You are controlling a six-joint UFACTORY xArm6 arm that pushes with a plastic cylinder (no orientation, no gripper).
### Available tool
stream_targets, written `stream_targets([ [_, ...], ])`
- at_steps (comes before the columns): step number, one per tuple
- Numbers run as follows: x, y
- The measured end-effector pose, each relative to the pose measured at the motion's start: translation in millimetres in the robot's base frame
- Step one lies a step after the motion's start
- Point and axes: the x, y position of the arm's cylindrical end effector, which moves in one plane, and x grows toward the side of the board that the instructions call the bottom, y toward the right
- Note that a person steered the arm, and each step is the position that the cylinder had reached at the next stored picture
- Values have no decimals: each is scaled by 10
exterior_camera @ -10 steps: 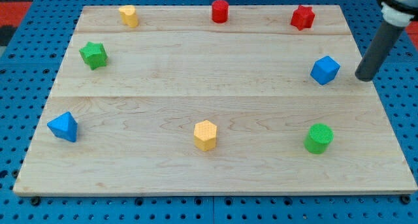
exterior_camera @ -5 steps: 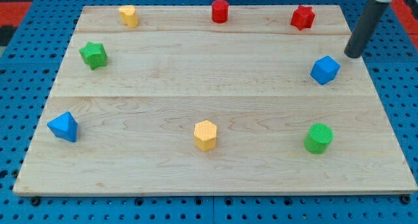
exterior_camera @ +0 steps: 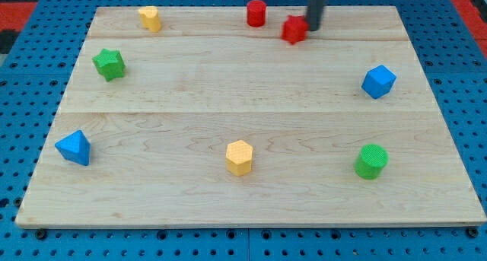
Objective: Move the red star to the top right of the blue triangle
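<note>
Our tip (exterior_camera: pixel 313 29) touches the right side of the red star (exterior_camera: pixel 294 30), near the board's top edge. There are no fingers. To reach the blue triangle (exterior_camera: pixel 74 148), we should push from the star's upper right.

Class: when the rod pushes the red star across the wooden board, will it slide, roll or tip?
Probably slide: the red star looks low and flat-bottomed on the smooth board. Its points may make it twist, since my tip touches its right side. It seems stiff and light.

red star (exterior_camera: pixel 294 30), blue triangle (exterior_camera: pixel 74 148), pale wooden board (exterior_camera: pixel 228 101), blue pegboard (exterior_camera: pixel 15 101)
</note>
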Motion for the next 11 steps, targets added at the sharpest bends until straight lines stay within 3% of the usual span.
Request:
stream_targets([
  [1,3,-614],
  [2,269,-1577],
  [3,666,-2056],
  [4,788,-2329],
  [6,1682,-2873],
  [7,1933,-3032],
  [8,1693,-3059],
  [10,1796,-2871],
  [11,2168,-3178],
])
